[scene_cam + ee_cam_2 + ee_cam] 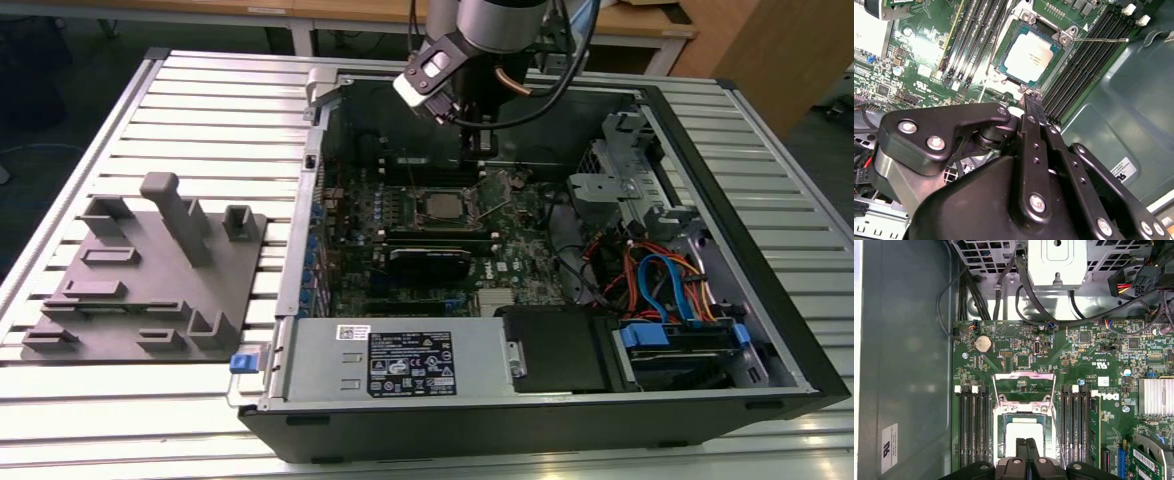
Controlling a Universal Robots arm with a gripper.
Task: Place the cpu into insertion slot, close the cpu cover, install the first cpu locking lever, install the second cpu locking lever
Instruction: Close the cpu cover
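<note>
The cpu (1030, 56) lies flat in the insertion slot (1004, 67), its pale metal top facing up; it also shows in the first wrist view as the cpu (1024, 434) and in the exterior view as the cpu (446, 206). The cpu cover (1024, 377) is a silver frame flipped back open past the far side of the slot. A thin locking lever (1101, 39) sticks out sideways, unlatched. My gripper (1026, 444) is shut with nothing between its fingers. Its tips hang just over the slot's near edge, and I see the gripper (477, 160) above the board.
Black memory slots (971, 425) flank the socket on both sides. A finned heatsink (1155, 396) and cables (1024, 290) lie nearby. The grey case wall (904, 365) runs close along one side. A grey fixture plate (147, 275) sits on the table at the exterior view's left.
</note>
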